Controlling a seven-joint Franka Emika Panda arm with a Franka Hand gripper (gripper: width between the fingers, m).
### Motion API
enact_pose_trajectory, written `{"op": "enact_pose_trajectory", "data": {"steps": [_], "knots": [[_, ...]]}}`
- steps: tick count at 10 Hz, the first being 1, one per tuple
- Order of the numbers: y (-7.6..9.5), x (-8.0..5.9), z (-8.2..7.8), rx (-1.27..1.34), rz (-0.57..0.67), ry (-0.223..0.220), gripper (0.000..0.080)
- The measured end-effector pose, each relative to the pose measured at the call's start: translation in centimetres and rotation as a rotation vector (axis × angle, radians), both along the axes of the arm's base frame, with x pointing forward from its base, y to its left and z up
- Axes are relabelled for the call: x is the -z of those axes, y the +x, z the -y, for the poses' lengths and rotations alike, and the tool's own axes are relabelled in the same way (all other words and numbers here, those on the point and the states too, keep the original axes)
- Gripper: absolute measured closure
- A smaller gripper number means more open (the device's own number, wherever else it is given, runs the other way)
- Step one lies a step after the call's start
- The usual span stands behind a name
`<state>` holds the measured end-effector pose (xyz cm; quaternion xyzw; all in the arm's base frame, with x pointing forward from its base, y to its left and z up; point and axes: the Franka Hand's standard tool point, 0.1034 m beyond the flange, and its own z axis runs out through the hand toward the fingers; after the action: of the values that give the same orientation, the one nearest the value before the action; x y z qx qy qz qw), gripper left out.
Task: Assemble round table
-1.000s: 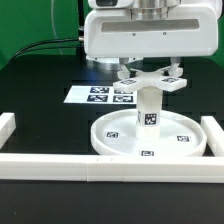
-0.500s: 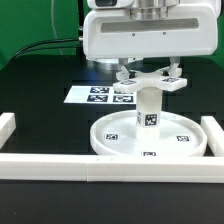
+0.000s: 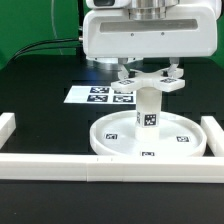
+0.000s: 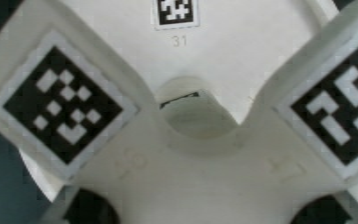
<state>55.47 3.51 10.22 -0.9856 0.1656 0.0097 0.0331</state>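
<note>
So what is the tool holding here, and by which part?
The tool appears to hold the cross-shaped base by two opposite sides, atop the leg standing on the disc.

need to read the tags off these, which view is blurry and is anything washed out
Wrist view: the cross-shaped base fills the frame, soft and out of focus, but its tag patterns can be made out. Exterior view: sharper, with tags on the round disc and leg distinct but small; the white housing above is bright, with little surface detail.
</note>
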Motion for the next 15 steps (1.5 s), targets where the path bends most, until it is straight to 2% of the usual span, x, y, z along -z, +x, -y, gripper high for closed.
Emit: {"op": "enact_pose_trajectory", "data": {"steps": [2, 4, 7, 14, 15], "knots": [[0.01, 0.06, -0.23, 0.292, -0.021, 0.008, 0.035], [0.11, 0.09, -0.18, 0.542, -0.042, 0.035, 0.035], [0.14, 0.15, -0.22, 0.872, -0.076, 0.039, 0.035], [-0.17, 0.21, -0.42, 1.256, -0.141, 0.029, 0.035], [-0.18, 0.23, -0.53, 1.256, -0.143, 0.031, 0.0255]]}}
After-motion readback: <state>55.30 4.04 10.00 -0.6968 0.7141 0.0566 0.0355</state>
